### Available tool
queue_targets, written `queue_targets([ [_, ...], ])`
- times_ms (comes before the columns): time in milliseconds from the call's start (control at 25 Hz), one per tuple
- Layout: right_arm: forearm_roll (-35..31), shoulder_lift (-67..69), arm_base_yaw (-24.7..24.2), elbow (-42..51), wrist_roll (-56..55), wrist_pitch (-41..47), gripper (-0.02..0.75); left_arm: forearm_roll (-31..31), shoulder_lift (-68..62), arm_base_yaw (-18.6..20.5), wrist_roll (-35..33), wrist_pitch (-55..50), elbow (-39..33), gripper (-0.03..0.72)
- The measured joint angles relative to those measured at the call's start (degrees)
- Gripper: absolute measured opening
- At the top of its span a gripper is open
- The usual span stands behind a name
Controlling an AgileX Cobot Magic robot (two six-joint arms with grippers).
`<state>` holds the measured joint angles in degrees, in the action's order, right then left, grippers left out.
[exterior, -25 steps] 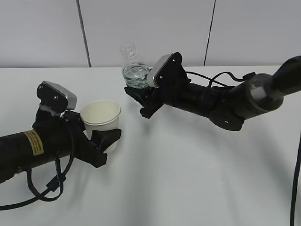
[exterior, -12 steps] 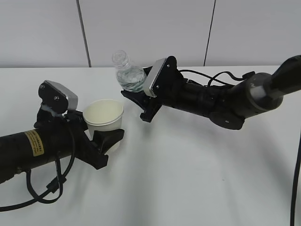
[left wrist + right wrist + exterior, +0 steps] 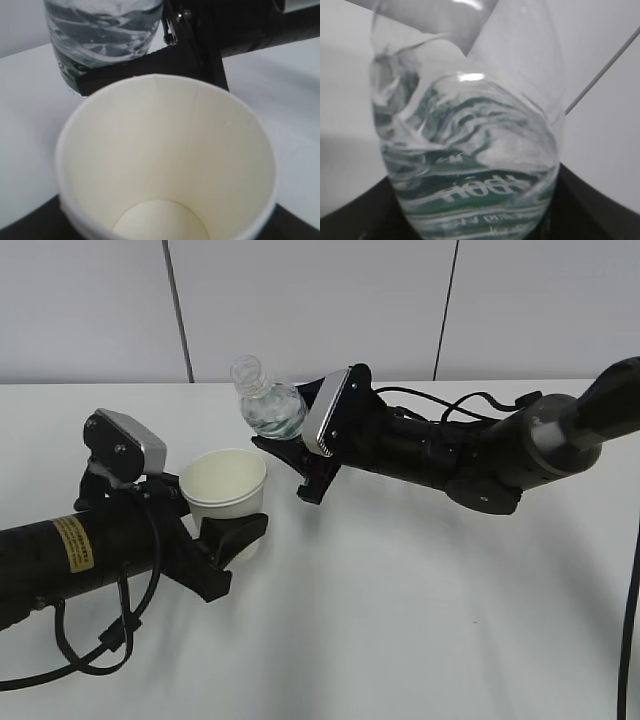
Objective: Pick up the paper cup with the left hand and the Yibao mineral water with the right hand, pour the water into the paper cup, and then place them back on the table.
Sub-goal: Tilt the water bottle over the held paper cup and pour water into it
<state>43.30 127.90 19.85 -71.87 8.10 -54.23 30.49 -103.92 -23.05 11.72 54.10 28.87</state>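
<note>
L hand has its fingers pinched round the paper cup, held upright w/ open mouth up, at left-centre over the table; wrist view shows the cup's inside dry and bare. Just right of and above the cup, R hand is clamped on the Yibao mineral water, bottle tilted w/ neck leaning left toward the cup, water sloshing inside, not touching the cup.

My paper cup is cream-white, empty and upright. My water bottle is clear with a green label, tilted toward the cup, just above it.
</note>
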Motion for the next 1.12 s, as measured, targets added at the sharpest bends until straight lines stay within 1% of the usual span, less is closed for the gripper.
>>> queue_targets([
  [280, 0.09, 0.00, 0.00, 0.00, 5.79, 0.00, 0.469, 1.19, 0.00, 0.00, 0.00, 0.00, 0.00, 0.440],
  [800, 0.23, 0.00, 0.00, -0.08, 24.21, -0.03, 0.469, 2.42, 0.00, 0.00, 0.00, -1.11, 0.00, 0.440],
  [1120, -1.88, 0.00, 0.00, -0.08, 30.86, -0.12, 0.469, 3.78, 0.00, 0.00, 0.65, -3.58, 0.00, 0.440],
])
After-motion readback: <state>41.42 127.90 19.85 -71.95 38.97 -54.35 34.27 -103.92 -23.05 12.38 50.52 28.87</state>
